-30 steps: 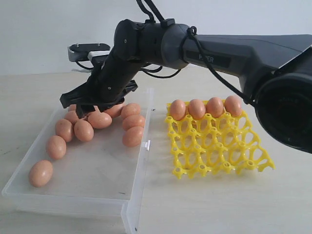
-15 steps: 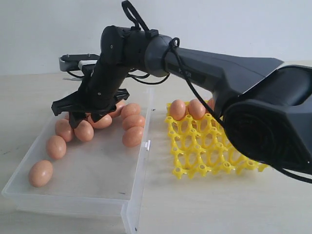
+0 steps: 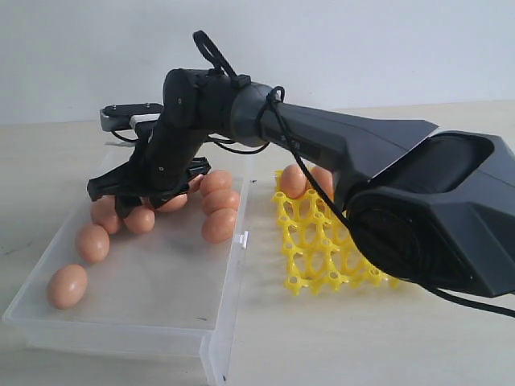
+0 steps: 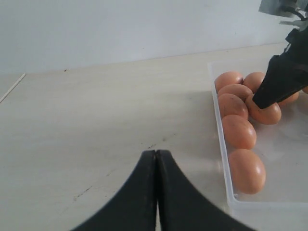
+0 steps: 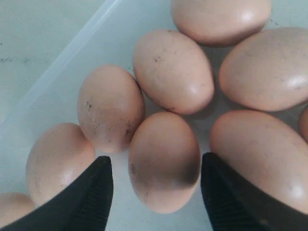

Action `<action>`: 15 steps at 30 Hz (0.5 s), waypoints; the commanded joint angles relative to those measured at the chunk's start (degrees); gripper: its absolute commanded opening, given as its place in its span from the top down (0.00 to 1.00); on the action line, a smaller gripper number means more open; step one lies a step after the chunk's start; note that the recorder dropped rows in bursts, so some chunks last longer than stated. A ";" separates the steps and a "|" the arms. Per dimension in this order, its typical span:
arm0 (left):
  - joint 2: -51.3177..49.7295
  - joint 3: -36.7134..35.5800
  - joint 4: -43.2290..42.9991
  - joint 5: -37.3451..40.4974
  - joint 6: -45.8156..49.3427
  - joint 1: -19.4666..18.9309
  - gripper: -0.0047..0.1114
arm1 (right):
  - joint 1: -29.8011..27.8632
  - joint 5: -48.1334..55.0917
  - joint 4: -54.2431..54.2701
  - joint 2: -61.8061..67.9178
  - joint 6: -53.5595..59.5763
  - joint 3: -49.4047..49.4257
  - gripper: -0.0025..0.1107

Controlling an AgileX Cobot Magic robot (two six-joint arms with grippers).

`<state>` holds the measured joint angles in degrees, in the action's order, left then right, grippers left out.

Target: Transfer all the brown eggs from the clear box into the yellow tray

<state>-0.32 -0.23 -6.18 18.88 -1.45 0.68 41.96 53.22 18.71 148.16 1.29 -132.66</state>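
Several brown eggs [image 3: 220, 225] lie in the clear box [image 3: 229, 273], most of them clustered at its far end, with two apart nearer the front. My right gripper [image 3: 135, 203] reaches across into that cluster. It is open, its fingers [image 5: 91, 192] low on either side of one egg [image 5: 163, 161] with gaps on both sides. The yellow tray [image 3: 322, 249] stands right of the box, partly hidden by the arm, and two eggs [image 3: 294, 181] show in its back row. My left gripper [image 4: 156, 156] is shut and empty over bare table beside the box [image 4: 219, 125].
The box's low wall [image 5: 72, 53] runs close past the outer eggs. A small clasp [image 3: 241, 238] sticks out from the box side facing the tray. The right arm's bulky links [image 3: 418, 209] cover the right part of the exterior view. A pale wall stands behind the table.
The right gripper has sunk lower and shifted left into the egg cluster, still open. The arm now hides more of the tray's back row.
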 commanded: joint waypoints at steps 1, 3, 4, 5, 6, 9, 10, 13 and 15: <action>0.32 0.23 0.16 -0.79 -0.25 -0.07 0.96 | 0.04 -1.22 -0.25 1.23 -0.03 -0.83 0.50; 0.32 0.23 0.16 -0.79 -0.25 -0.07 0.96 | 0.04 -2.16 -0.36 1.75 -0.33 -0.83 0.50; 0.32 0.23 0.16 -0.79 -0.25 -0.07 0.96 | 0.04 -2.47 -0.36 1.82 -0.33 -0.83 0.50; 0.32 0.23 0.16 -0.79 -0.25 -0.07 0.96 | 0.04 -3.07 -0.36 1.92 -0.33 -0.83 0.50; 0.32 0.23 0.16 -0.79 -0.25 -0.07 0.96 | 0.04 -3.88 -0.60 1.92 -0.46 -0.83 0.50; 0.32 0.23 0.16 -0.79 -0.25 -0.07 0.96 | 0.04 -5.18 -0.69 1.92 -0.99 -0.83 0.50; 0.32 0.23 0.16 -0.79 -0.25 -0.07 0.96 | 0.04 -5.43 -0.69 1.92 -0.97 -0.83 0.50; 0.32 0.23 0.16 -0.79 -0.25 -0.07 0.96 | 0.04 -5.56 -0.69 2.53 -0.97 -0.83 0.50; 0.32 0.23 0.16 -0.79 -0.25 -0.07 0.96 | 0.16 -5.56 -0.69 2.94 -1.29 -0.83 0.50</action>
<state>-0.32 -0.23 -6.18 18.88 -1.45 0.68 41.96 48.38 18.46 150.47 0.00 -132.80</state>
